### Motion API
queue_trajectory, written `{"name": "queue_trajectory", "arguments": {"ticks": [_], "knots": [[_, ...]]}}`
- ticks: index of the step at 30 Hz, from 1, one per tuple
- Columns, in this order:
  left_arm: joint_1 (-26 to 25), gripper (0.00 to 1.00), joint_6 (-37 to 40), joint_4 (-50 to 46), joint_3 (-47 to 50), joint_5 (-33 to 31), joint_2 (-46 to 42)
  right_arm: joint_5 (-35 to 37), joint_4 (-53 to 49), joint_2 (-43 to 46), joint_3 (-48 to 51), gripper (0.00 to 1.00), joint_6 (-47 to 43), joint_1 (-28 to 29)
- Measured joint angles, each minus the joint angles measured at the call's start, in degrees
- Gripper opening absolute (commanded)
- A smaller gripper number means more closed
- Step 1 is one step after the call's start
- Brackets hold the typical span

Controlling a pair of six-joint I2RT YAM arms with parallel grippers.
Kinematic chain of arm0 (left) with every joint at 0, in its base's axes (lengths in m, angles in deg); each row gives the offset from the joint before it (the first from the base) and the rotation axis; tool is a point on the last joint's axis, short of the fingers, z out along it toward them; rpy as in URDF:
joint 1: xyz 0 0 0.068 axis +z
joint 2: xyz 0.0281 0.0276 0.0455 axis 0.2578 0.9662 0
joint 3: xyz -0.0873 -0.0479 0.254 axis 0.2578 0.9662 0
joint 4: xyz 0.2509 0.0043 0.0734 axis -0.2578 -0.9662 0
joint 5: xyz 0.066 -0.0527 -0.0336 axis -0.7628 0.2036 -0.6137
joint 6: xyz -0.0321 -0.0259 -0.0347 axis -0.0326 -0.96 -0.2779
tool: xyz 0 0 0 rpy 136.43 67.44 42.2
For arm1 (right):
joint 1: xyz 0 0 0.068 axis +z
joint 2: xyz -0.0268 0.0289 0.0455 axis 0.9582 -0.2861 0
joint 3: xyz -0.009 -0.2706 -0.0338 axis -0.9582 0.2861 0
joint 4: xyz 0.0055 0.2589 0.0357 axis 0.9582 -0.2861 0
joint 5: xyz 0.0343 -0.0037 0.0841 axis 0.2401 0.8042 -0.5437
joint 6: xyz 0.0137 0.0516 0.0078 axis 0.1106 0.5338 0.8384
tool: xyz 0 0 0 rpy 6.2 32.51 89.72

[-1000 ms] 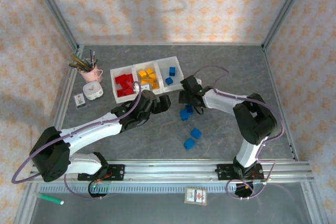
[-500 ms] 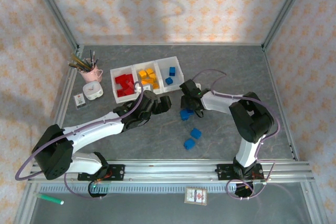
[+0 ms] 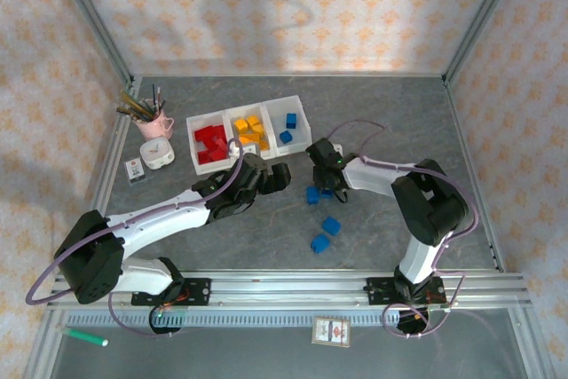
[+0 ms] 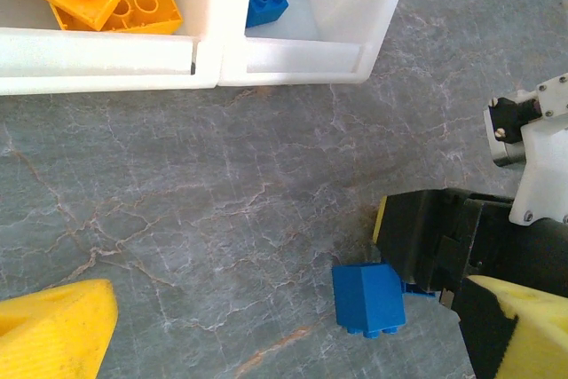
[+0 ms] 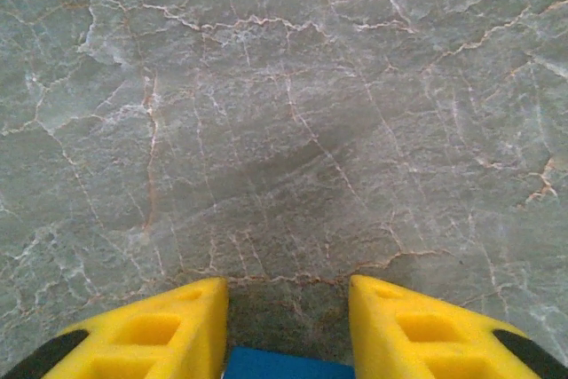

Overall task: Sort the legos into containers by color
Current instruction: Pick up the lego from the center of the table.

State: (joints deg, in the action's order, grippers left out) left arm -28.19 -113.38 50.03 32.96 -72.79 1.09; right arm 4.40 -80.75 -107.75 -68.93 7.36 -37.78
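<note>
Three joined bins stand toward the table's far edge, one colour each. The left gripper, jaws wide and empty, hovers in front of them. The right gripper pinches a blue brick mid-table, presumably bound for the right-hand one.

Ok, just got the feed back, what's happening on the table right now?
The right gripper is down at the table with a blue brick pinched between its fingers, just in front of the bins. The left gripper hangs wide open beside it, holding nothing. Red bricks are in the left bin, yellow bricks in the middle, two blue bricks in the right. Two loose blue bricks lie on the table nearer the arms.
</note>
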Motion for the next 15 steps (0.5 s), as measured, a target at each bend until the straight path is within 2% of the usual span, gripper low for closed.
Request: {"name": "queue_trajectory", "arguments": {"ticks": [7,15], "knots": [[0.00,0.99,0.00,-0.02,-0.02,0.00,0.00,-0.61,-0.15,0.17,0.00,0.26,-0.20,0.00],[0.00,0.99,0.02,-0.02,-0.02,-0.02,0.00,-0.50,-2.54,1.16,-0.92,0.25,-1.16,0.00]]}}
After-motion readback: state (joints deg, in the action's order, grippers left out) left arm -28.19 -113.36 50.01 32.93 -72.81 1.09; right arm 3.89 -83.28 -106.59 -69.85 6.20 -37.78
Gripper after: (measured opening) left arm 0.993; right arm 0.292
